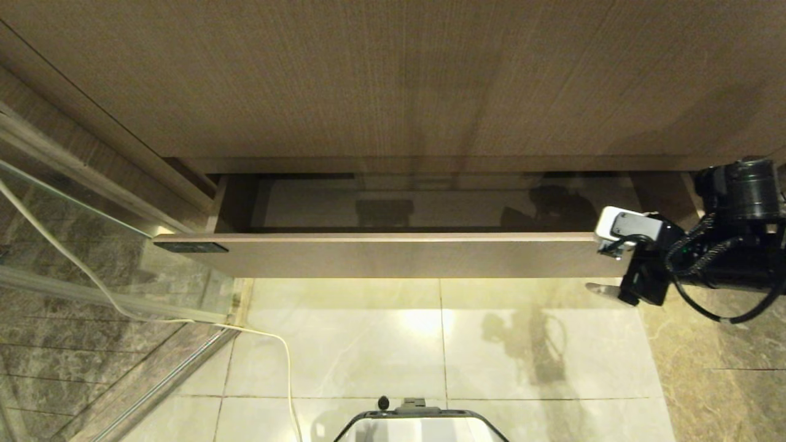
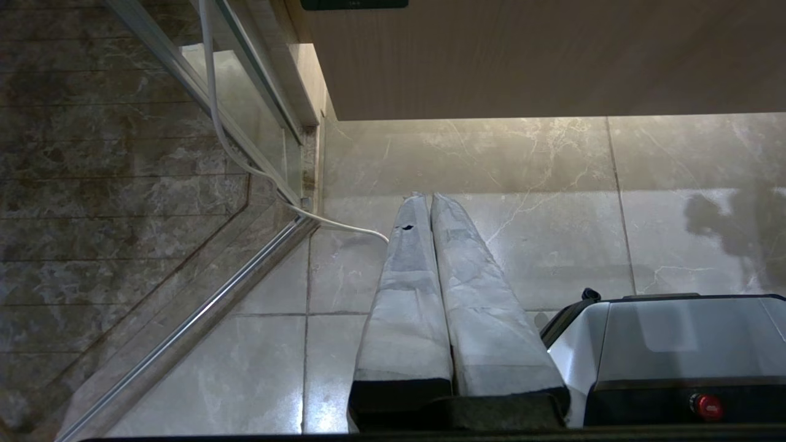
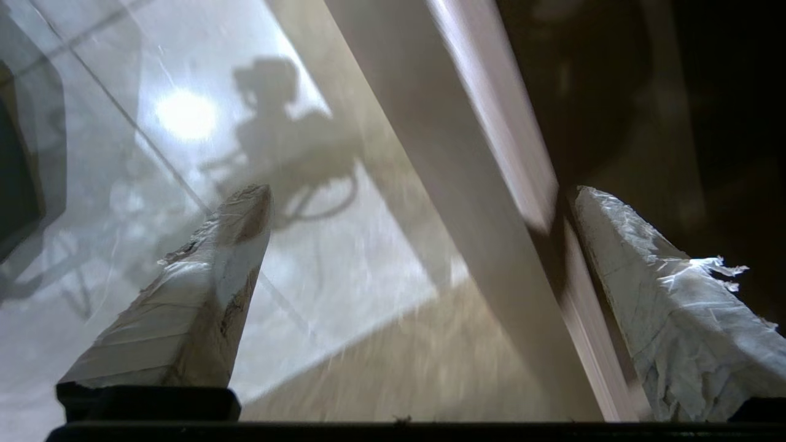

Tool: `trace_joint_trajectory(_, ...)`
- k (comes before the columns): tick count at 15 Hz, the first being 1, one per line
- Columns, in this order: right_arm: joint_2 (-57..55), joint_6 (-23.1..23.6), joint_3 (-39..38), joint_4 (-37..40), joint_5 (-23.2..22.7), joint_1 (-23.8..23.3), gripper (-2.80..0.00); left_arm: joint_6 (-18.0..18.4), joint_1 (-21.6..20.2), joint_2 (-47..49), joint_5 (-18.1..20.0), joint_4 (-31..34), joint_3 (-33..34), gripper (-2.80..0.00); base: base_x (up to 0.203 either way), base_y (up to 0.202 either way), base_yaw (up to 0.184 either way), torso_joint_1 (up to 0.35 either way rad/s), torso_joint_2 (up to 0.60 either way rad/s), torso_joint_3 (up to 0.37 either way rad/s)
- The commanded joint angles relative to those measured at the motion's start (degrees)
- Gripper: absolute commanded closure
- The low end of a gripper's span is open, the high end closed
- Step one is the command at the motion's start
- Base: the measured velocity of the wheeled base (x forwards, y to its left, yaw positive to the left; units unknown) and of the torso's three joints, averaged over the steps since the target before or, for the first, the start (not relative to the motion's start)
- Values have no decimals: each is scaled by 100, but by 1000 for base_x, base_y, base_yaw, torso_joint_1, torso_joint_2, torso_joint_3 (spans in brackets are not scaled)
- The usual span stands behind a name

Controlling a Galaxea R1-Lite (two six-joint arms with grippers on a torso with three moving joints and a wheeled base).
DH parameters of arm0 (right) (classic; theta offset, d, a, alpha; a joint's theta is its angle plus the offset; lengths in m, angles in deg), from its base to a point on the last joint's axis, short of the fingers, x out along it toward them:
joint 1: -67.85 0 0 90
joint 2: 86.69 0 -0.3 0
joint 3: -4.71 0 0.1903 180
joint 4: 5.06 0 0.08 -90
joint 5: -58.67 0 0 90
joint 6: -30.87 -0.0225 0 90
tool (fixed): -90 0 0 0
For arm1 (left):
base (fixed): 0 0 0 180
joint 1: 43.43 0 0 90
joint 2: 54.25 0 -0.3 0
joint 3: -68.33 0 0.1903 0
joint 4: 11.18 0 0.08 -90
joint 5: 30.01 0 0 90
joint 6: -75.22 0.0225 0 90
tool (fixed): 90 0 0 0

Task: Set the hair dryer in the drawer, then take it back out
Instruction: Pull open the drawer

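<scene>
I am holding my right jaws (image 3: 417, 202) wide apart and empty at the right end of the drawer (image 1: 393, 255), straddling its front edge. The drawer is standing partly open. If I am closing or pulling off-centre here, the front could skew and bind, or a finger (image 1: 599, 288) could scrape the panel. My left jaws (image 2: 427, 205) are resting together, parked low over the floor tiles (image 1: 522, 344). I am not finding the hair dryer anywhere; the drawer's interior is lying mostly in shadow, so I cannot tell whether it is inside.
</scene>
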State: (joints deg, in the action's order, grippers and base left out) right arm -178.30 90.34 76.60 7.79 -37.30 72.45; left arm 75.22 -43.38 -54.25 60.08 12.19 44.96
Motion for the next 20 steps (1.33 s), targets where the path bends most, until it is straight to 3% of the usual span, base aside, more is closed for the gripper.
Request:
trace_joint_trajectory(1, 1224, -134, -271, 403, -8, -411, -280, 0, 4, 0, 0, 0, 9, 0, 0, 0, 0, 0, 0, 0)
trace_joint_trajectory(5, 2568, -937, -844, 1053, -24, -1033, -280, -8, 4, 0, 0, 0, 9, 0, 0, 0, 0, 0, 0, 0)
trace_joint_trajectory(7, 3516, -1947, -1109, 1516, -35, -1203, -280, 0, 4, 0, 0, 0, 9, 0, 0, 0, 0, 0, 0, 0)
trace_joint_trajectory(9, 4167, -3357, -1317, 1829, -12, -1281, -280, 0, 4, 0, 0, 0, 1, 0, 0, 0, 0, 0, 0, 0)
trace_joint_trajectory(10, 4394, -3607, -1427, 1923, 165, -1297, -280, 0, 4, 0, 0, 0, 9, 0, 0, 0, 0, 0, 0, 0)
trace_joint_trajectory(11, 4475, -3621, -1515, 1996, 494, -1266, 0, 0, 4, 0, 0, 0, 9, 0, 0, 0, 0, 0, 0, 0)
trace_joint_trajectory(16, 4656, -3691, -1674, 1694, 767, -1166, 0, 0, 4, 0, 0, 0, 9, 0, 0, 0, 0, 0, 0, 0)
trace_joint_trajectory(20, 5504, -3849, -2410, 1295, 765, -1098, 0, 0, 4, 0, 0, 0, 9, 0, 0, 0, 0, 0, 0, 0)
